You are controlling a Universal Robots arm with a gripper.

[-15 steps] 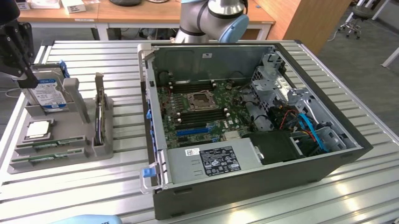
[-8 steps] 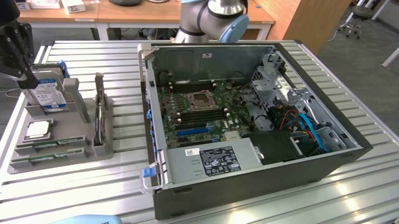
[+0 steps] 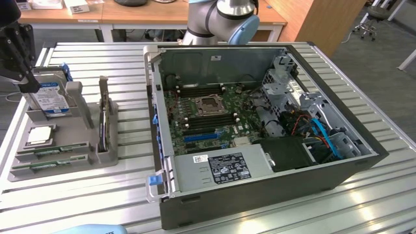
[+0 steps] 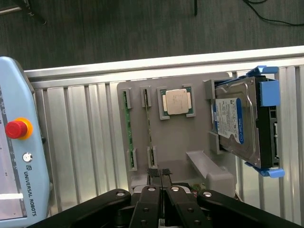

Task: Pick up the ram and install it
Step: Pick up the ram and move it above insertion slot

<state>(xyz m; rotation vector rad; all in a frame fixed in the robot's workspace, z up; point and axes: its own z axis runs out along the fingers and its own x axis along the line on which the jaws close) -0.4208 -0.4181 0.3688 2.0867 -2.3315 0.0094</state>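
Pick-up step: gripper (image 4: 160,176) clenched and empty, over the tray (image 4: 190,137).
The ram (image 4: 148,126) lies just ahead of it; grasping likely calls for opening first.

Bright, even light; glare on metal table (image 3: 380,195) slats, exterior view's right; computer case (image 3: 215,66) interior shadowed.

Exterior view overlooks the bench (image 3: 78,195) obliquely; wrist view faces down, sharing the tray (image 4: 180,137).
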